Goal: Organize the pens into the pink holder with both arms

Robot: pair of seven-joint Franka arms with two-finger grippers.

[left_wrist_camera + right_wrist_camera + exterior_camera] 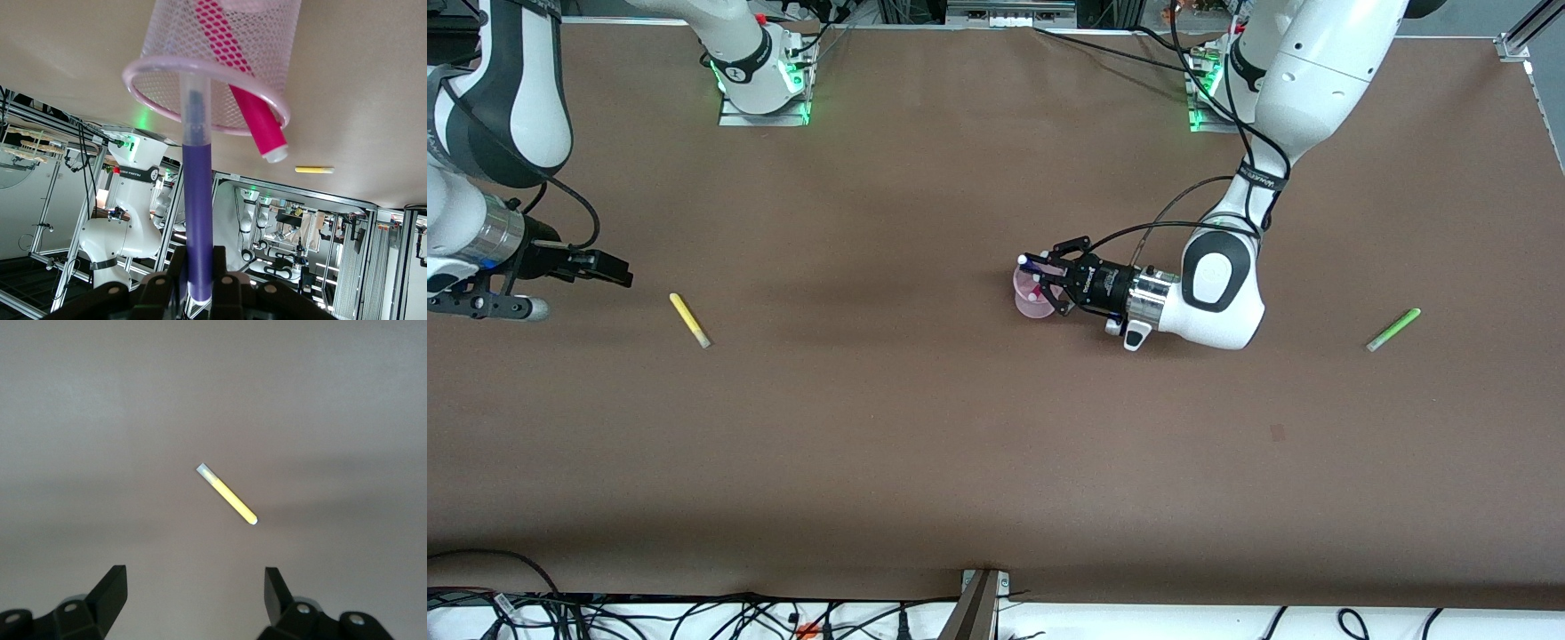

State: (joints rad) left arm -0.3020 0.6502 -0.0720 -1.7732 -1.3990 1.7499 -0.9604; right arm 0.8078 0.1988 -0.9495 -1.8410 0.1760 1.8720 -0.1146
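The pink holder [1032,302] stands mid-table; in the left wrist view it shows as pink mesh [167,40]. The magenta pen [248,110] leans inside it. My left gripper [1054,277] [198,255] is shut on the dark purple pen [1033,263] [198,200], whose pale front end reaches into the holder's mouth. The yellow pen [690,320] [227,495] lies on the table toward the right arm's end. My right gripper [609,269] [193,572] is open and empty, in the air beside it. The lime green pen [1393,330] lies toward the left arm's end.
The brown table [925,444] is bordered by a metal frame, and cables lie along its edge nearest the front camera. The two arm bases [763,84] [1209,98] stand at the edge farthest from it. The yellow pen also shows small in the left wrist view [313,170].
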